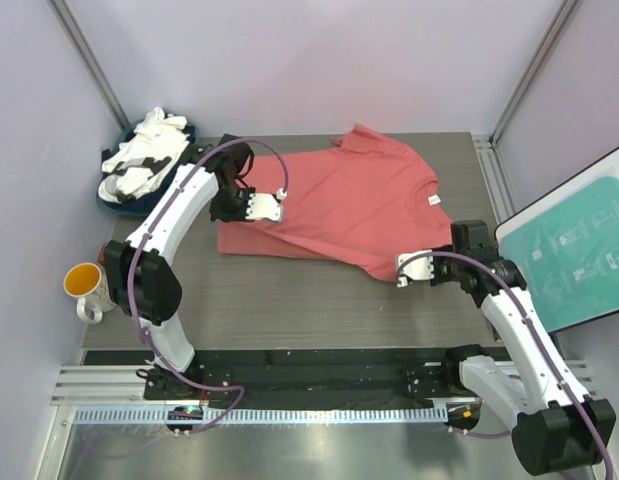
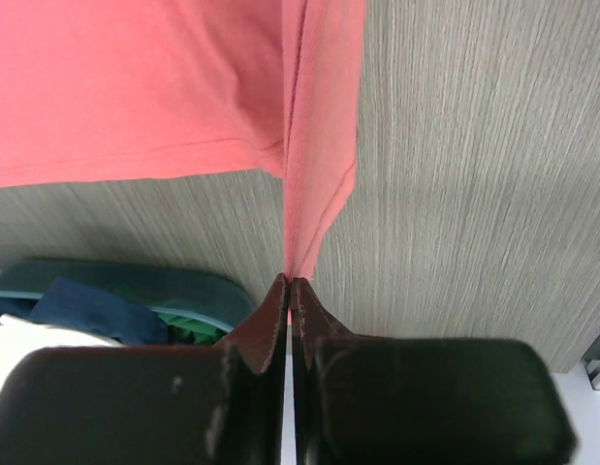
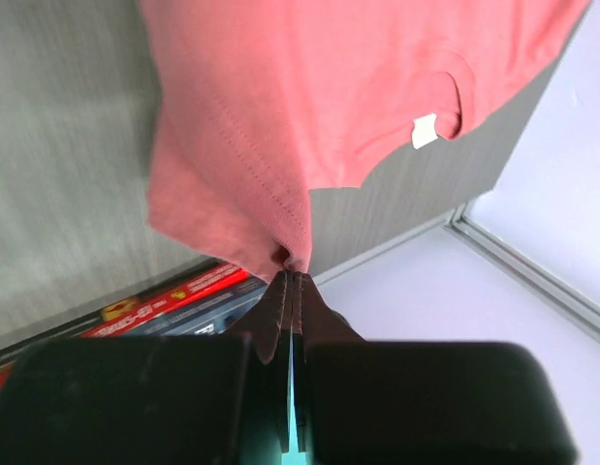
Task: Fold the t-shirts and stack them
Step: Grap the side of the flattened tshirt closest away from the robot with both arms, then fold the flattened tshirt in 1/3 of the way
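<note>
Left gripper (image 2: 290,283): jaws pressed together on a thin ridge of the coral-red t-shirt (image 2: 135,87), near its hem. How much cloth sits between the pads is hidden.
Right gripper (image 3: 292,276): also clamped on cloth, at a bunched sleeve edge. The cloth puckers at the tips.
Neck tag (image 3: 426,130): white, print too small to read.
Below the right jaws there is a red-labelled strip, blurred, not identifiable.

Left arm: stretched forward, elbow raised, wrist turned rightward over the shirt's left part.
Right arm: bent, forearm pointing left, wrist raised at the shirt's near-right sleeve.

The shirt lies across the far half of the table (image 1: 289,300), collar to the right, its near edge held up off the table by both grippers.

Table is grey wood-grain. Basket (image 1: 107,200) at the far-left corner holds white tees (image 1: 144,155). The left wrist view also shows navy cloth (image 2: 86,305) there, cut off by the frame.
Mug (image 1: 84,285) sits just off the table's left edge.
Teal board (image 1: 579,250) at right, partly out of frame.
Walls (image 1: 309,60) are pale lilac
</note>
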Robot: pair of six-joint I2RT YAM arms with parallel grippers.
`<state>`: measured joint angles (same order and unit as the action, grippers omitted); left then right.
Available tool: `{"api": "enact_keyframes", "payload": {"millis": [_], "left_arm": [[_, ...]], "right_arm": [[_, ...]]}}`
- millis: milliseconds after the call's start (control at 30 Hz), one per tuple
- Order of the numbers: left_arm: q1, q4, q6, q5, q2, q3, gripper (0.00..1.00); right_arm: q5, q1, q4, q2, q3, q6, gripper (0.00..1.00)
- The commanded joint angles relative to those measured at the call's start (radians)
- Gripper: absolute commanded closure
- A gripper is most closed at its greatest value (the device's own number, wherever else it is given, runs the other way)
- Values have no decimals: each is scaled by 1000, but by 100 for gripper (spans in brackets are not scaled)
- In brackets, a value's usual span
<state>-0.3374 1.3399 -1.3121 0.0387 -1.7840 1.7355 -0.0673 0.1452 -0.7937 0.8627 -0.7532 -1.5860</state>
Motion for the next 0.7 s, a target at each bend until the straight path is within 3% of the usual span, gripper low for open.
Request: {"api": "enact_keyframes", "payload": {"millis": [0, 267, 667], "left_arm": [[5, 291, -9, 9, 29, -14, 100], [0, 271, -35, -69, 2, -71, 100], [11, 196, -49, -135, -89, -90, 100]], "right_arm": [[98, 7, 267, 80, 6, 70, 99], [113, 2, 514, 280, -81, 107, 99], [100, -6, 692, 413, -121, 87, 99]]}}
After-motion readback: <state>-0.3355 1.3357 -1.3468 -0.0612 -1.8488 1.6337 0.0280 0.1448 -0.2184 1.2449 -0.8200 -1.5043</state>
